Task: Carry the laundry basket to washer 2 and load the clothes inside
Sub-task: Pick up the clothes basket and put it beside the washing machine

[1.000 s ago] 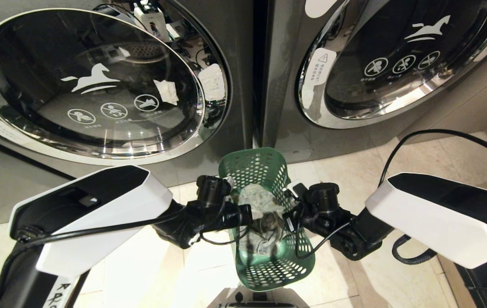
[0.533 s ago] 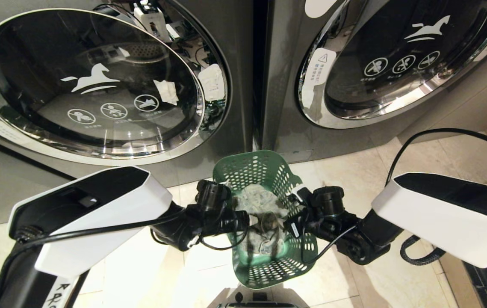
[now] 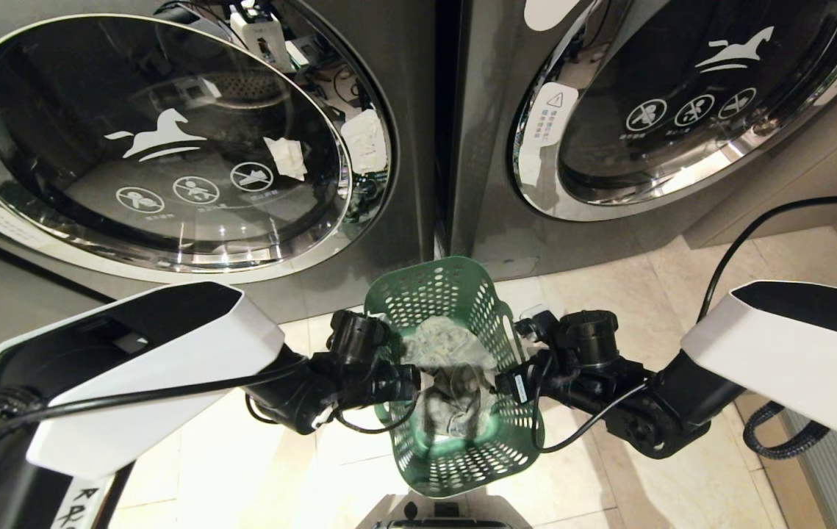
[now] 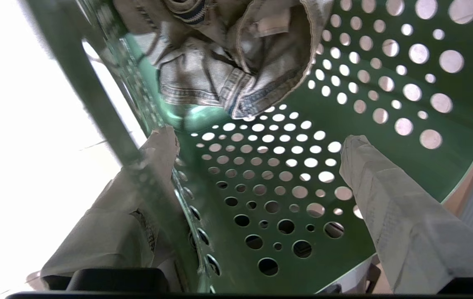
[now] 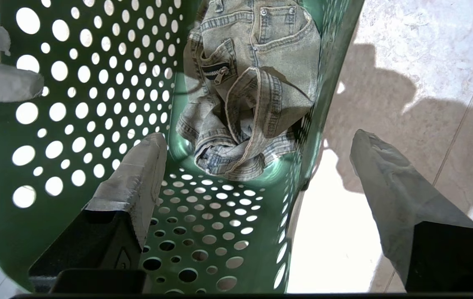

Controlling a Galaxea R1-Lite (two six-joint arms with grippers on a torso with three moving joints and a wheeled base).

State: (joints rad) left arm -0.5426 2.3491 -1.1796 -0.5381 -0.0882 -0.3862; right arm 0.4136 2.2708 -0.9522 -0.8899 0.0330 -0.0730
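A: Where's the laundry basket (image 3: 455,382)?

B: On the floor before the two washers, clothes (image 5: 248,99) inside. Left hand (image 4: 257,153) and right hand (image 5: 257,153) straddle its side walls, jaws wide, gripping nothing.

A: Next?

B: Probably open washer 2's door, then lift the clothes out.

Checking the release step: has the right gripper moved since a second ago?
Yes. The right gripper has drawn slightly up and rightward, still astride the laundry basket's side wall, judged against the unmoved right washer door.

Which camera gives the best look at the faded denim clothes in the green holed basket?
The right wrist view: the faded denim garment shows pocket, zipper and seams. The left wrist view cuts it off at the edge; the head view shows a small crumpled heap.
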